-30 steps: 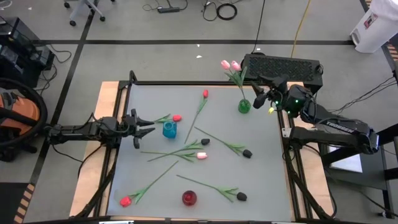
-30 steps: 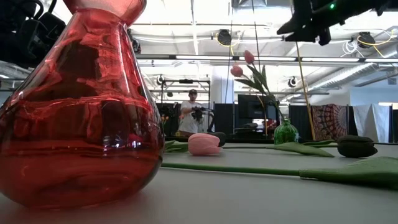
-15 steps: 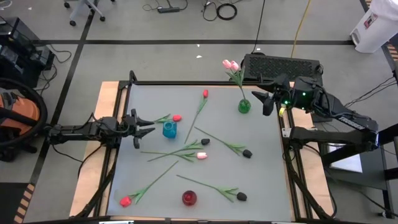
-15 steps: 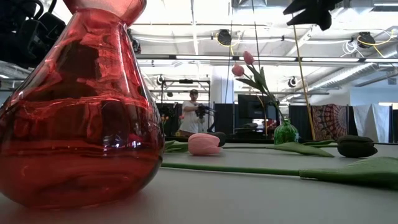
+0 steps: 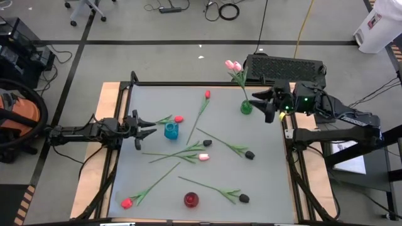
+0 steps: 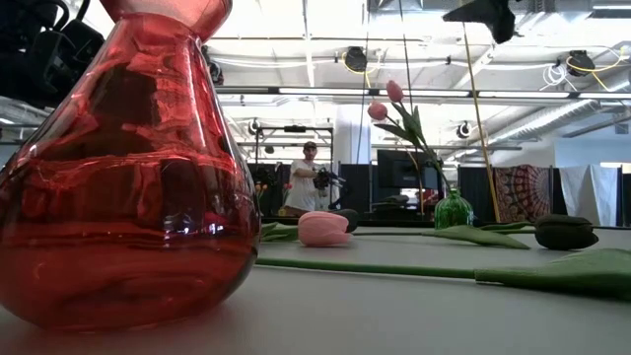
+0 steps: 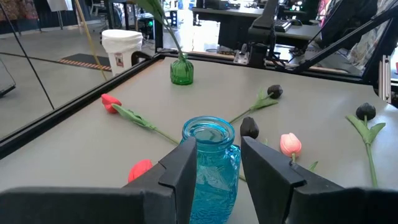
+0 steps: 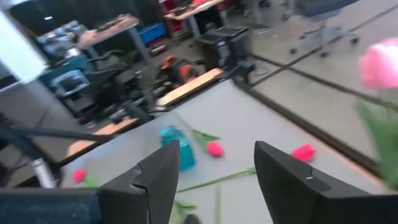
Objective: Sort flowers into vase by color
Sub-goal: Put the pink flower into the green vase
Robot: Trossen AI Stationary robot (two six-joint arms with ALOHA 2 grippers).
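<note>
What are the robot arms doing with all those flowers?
They are sorting fake tulips into little vases by color. Two pink tulips already stand in the green vase. The right gripper hangs open and empty beside that vase. The left gripper waits open by the blue vase, which has no flowers in it, like the red vase. The other red, pink and black tulips lie loose on the table.

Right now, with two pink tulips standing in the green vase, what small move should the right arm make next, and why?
Probably swing the empty, open right gripper away from the small green glass vase toward the one pink tulip lying on the grey table. It hovers beside that vase with nothing between its fingers, and that tulip is the only pink one not yet in it. The left gripper waits by the blue glass vase.
</note>
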